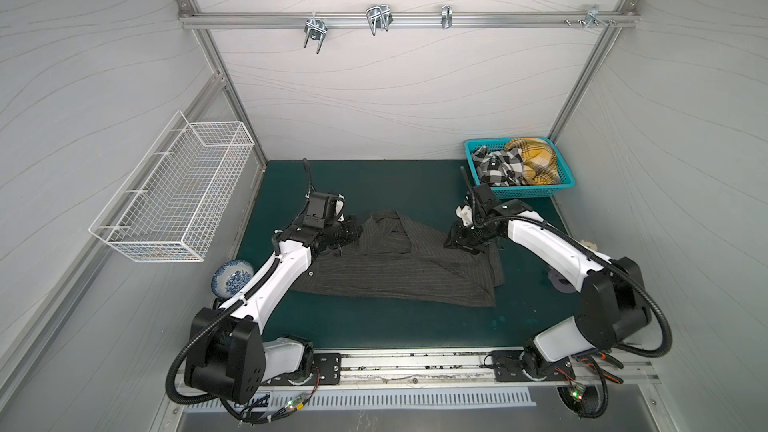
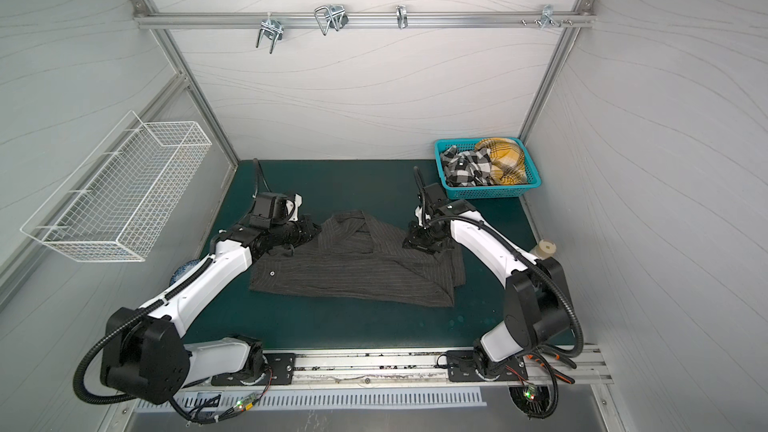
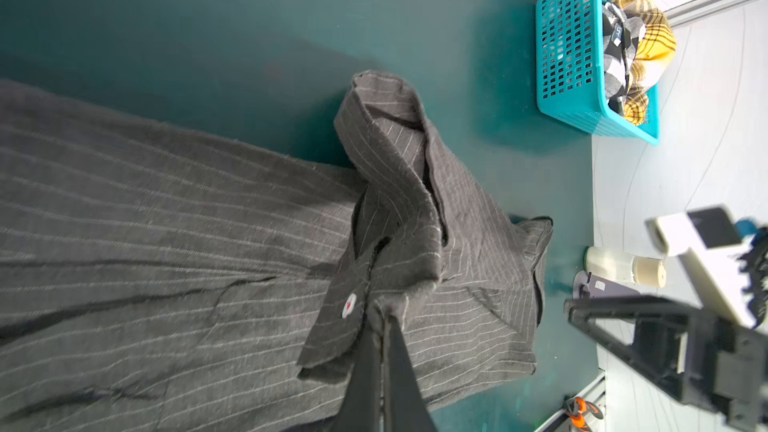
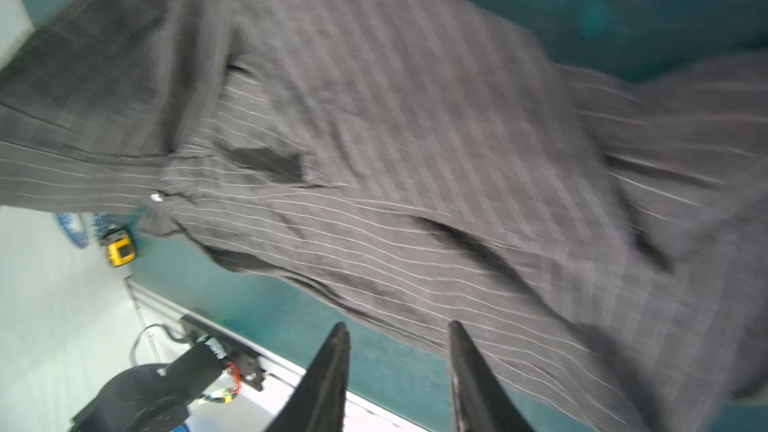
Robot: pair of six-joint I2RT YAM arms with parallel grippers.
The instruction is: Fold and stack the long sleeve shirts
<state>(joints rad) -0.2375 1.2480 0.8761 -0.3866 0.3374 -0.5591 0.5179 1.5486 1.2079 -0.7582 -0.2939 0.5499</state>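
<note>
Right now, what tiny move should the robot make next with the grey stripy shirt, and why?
Probably the left gripper should pull its pinched cloth sideways to smooth the bunched-up flap of the grey pinstriped shirt. It is shut on cloth beside a pale button, while the right gripper is open near the shirt's edge, holding nothing, so only the left can move cloth.

Three button-up shirts: one charcoal pinstriped cloth shirt (image 1: 395, 272), one black-and-white checked shirt (image 1: 496, 166), one mustard-yellow plaid shirt (image 1: 536, 157). One turquoise plastic basket (image 1: 536, 193), one white wire basket (image 1: 174, 201), one blue-patterned ceramic bowl (image 1: 230, 280).
</note>
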